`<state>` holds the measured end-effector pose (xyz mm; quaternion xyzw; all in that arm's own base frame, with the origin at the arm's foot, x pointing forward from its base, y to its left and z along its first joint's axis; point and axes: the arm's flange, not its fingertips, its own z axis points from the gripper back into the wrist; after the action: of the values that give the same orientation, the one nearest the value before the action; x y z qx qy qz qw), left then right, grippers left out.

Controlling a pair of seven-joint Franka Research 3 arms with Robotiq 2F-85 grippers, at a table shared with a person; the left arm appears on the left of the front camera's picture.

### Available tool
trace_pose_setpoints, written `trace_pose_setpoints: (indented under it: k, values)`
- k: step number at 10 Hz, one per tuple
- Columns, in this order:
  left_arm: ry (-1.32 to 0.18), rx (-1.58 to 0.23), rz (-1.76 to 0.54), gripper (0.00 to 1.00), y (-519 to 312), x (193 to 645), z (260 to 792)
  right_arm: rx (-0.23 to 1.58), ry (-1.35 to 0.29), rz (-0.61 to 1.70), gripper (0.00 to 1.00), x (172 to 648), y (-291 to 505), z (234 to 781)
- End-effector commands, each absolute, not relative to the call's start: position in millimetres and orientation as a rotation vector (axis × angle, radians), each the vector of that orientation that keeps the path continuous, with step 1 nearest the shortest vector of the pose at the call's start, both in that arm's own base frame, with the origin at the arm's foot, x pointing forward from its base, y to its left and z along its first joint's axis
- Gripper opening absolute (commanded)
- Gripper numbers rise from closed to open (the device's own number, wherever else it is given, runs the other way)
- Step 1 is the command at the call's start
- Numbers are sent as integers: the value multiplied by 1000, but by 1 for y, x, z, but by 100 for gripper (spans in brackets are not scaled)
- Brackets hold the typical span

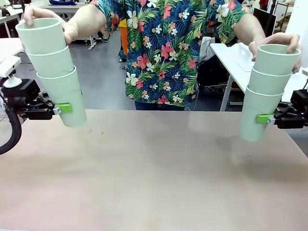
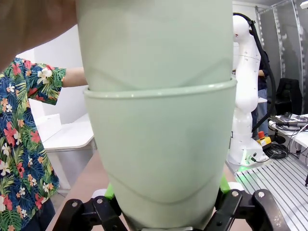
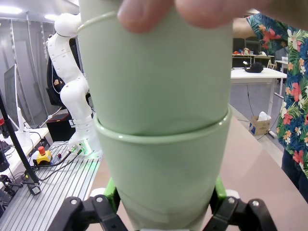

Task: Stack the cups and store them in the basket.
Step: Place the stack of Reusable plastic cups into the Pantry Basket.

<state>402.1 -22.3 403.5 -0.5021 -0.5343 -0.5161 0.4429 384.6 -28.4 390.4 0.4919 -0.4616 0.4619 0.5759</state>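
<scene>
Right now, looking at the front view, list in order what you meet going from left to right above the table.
The left cup stack, held in the left end effector → person's floral shirt → right cup stack, held in the right end effector.

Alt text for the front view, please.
The left claw and right claw each grip the bottom cup of a three-cup stack, left stack and right stack, over the table. A person opposite holds both top cups.
</scene>
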Motion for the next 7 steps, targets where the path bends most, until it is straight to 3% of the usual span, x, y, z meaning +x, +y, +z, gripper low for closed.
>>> trace_pose_setpoints:
  k: [1,7]
  values:
    - [-1335,-1246,-1284,84,-22,402,406,1146,-1086,1088,87,386,-28,394]
    - [-1335,-1246,-1284,84,-22,402,406,1146,-1086,1088,87,386,-28,394]
